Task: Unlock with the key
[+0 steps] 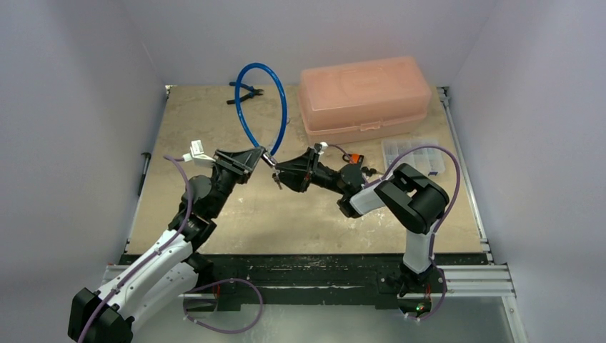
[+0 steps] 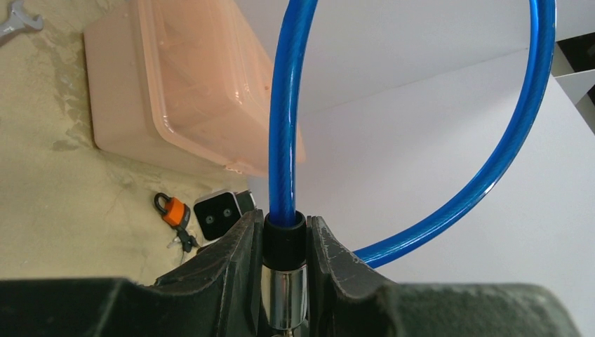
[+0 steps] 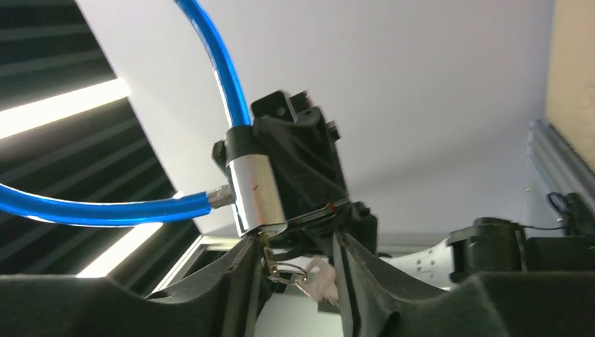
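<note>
A blue cable lock (image 1: 246,114) loops up over the middle of the table. My left gripper (image 1: 257,156) is shut on its chrome and black cylinder (image 2: 284,281), with the cable (image 2: 284,105) rising out of the top. In the right wrist view a key (image 3: 269,251) sticks in the bottom of the cylinder (image 3: 254,193). A ring with a second key (image 3: 319,284) hangs from it. My right gripper (image 3: 291,242) faces the left one (image 1: 280,174). Its jaws stand apart on either side of the key and ring.
An orange translucent box (image 1: 364,96) stands at the back right, a clear organizer (image 1: 414,153) beside it. A small orange padlock (image 2: 172,210) with keys lies near the right arm (image 1: 355,158). Pliers (image 1: 246,91) lie at the back. A wrench (image 2: 14,21) lies left of the orange box.
</note>
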